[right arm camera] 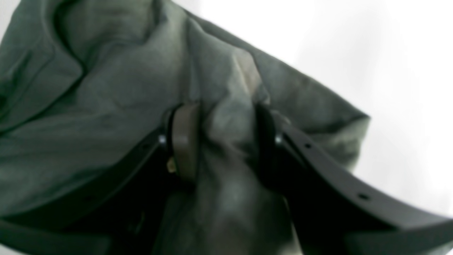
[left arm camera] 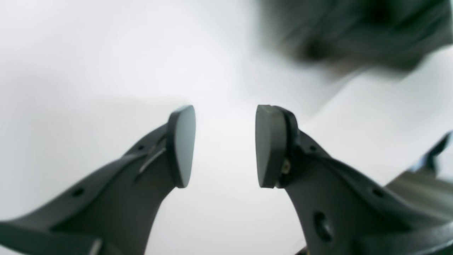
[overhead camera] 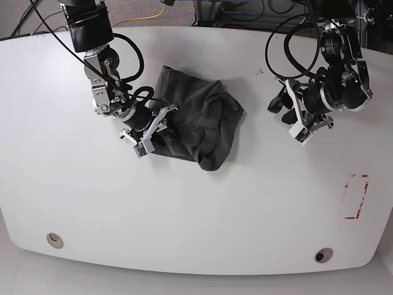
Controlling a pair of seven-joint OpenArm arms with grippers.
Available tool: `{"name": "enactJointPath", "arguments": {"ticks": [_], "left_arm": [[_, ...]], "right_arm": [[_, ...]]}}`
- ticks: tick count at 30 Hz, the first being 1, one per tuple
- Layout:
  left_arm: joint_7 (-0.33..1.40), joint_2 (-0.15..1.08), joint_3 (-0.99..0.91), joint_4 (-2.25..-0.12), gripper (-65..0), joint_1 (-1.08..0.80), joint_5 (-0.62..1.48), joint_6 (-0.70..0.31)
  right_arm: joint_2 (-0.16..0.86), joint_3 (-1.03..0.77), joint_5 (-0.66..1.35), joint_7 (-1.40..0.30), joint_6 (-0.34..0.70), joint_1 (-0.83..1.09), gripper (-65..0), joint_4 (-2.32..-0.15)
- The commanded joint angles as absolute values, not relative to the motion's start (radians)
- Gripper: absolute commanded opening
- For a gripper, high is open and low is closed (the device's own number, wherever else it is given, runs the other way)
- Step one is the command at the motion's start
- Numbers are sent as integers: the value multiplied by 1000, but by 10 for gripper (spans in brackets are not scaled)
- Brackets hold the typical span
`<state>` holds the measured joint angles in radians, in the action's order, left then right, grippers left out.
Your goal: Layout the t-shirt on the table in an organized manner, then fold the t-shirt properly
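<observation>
Charcoal t-shirt (overhead camera: 199,123) sits bunched at upper centre of the white table (overhead camera: 184,215), its sleeves and collar lost in folds. Right gripper (right arm camera: 221,141) is clamped on a cloth fold, wrist view blurred. Left gripper (left arm camera: 224,145) hangs apart over bare table, empty; no readable writing anywhere.

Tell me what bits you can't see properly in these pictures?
- Left wrist view: the t-shirt is a blurred dark smear, cut off by the top edge.
- Right wrist view: the right claw pinches a bunch of cloth, which hides its fingertips; which part of the shirt it holds can't be told.
- Base view: the crumpled heap hides the sleeves and collar.
</observation>
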<state>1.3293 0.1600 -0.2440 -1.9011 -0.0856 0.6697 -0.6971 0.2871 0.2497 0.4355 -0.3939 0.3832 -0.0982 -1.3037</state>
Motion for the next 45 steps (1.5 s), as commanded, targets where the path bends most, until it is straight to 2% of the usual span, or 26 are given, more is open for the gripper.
{"name": "enactJointPath", "arguments": {"ticks": [1, 8, 14, 22, 28, 34, 45], "left_arm": [[1317, 136, -249, -1917, -407, -42, 737, -698], [1353, 10, -243, -1913, -406, -5, 782, -698], [1360, -39, -159, -1897, -406, -1, 777, -698], [1360, -85, -67, -1721, -406, 30, 777, -698], [1353, -67, 56, -1592, -406, 50, 779, -698], [1296, -13, 194, -1589, -406, 76, 745, -698], [1250, 162, 131, -1641, -406, 73, 705, -698]], "right_arm": [[271, 249, 415, -423, 371, -122, -417, -1320], [257, 252, 414, -427, 369, -130, -417, -1320], [252, 252, 414, -427, 369, -130, -417, -1317], [249, 252, 414, -427, 369, -125, -417, -1316], [249, 252, 414, -427, 369, -124, -417, -1316], [249, 252, 414, -427, 369, -124, -417, -1316], [254, 252, 414, -427, 369, -120, -417, -1320]]}}
